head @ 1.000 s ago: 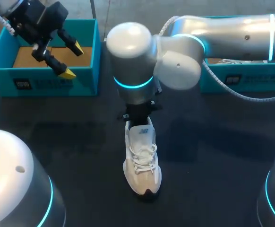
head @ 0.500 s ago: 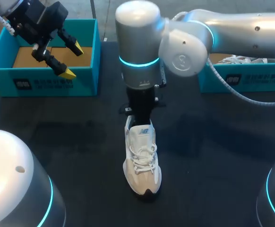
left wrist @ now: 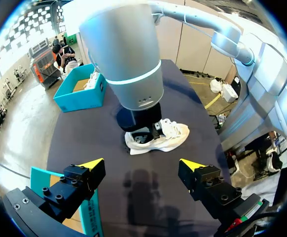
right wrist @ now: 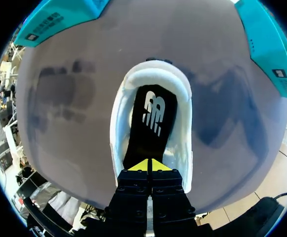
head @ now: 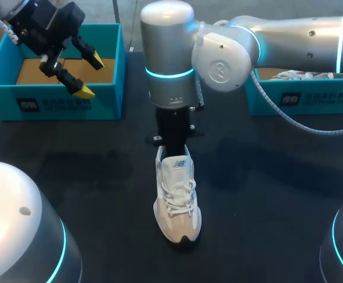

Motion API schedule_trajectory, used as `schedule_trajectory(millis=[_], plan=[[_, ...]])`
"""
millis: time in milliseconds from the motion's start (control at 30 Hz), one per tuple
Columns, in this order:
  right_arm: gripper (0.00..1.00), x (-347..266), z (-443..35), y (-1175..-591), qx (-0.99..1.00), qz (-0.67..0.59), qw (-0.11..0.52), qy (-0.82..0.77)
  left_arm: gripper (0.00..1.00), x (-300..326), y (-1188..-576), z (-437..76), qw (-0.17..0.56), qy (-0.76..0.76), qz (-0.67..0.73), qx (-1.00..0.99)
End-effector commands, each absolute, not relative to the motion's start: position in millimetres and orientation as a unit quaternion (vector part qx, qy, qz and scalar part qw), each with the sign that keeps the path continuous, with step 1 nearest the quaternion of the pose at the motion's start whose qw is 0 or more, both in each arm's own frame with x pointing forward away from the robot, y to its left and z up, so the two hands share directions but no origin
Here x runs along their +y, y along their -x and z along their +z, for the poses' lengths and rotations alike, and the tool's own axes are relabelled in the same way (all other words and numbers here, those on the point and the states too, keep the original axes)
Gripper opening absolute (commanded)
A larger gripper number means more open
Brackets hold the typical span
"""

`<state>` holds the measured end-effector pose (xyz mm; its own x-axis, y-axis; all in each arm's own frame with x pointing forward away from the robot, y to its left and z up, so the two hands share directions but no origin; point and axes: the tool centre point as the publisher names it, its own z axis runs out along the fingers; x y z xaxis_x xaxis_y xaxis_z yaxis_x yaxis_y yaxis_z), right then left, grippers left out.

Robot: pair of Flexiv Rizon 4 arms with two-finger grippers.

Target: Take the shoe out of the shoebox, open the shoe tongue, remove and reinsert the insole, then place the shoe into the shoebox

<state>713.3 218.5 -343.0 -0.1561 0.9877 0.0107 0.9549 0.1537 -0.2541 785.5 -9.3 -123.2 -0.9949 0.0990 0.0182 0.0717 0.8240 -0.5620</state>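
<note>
Our right hand [right wrist: 148, 165], fingers pinched together, hung directly over the heel opening of the shoe [head: 177, 206]. The shoe stood on the bench [head: 101, 177], toe towards us. Our left hand [head: 90, 75] gaped wide, well apart.

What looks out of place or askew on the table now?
Nothing stands out. The shoe stands upright on its sole, the black insole lies flat inside it, and the left shoebox and right shoebox sit level.
</note>
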Motion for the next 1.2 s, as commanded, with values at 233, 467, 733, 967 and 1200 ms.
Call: schedule_trajectory(millis=[233,467,733,967,1200], plan=[[1.00,220,-354,-708,-0.752,0.088,0.101,0.645,1.00,-9,-786,-123,0.024,0.045,0.292,-0.955],[1.00,218,-358,-706,-0.756,0.092,0.095,0.641,1.00,-9,-786,-123,0.024,0.045,0.292,-0.955],[1.00,217,-363,-703,-0.758,0.100,0.089,0.638,1.00,-9,-786,-123,0.024,0.045,0.292,-0.955],[1.00,214,-351,-699,-0.755,0.091,0.074,0.645,1.00,-9,-786,-123,0.024,0.045,0.292,-0.955],[1.00,211,-339,-692,-0.750,0.077,0.057,0.654,1.00,-9,-786,-123,0.024,0.045,0.292,-0.955]])
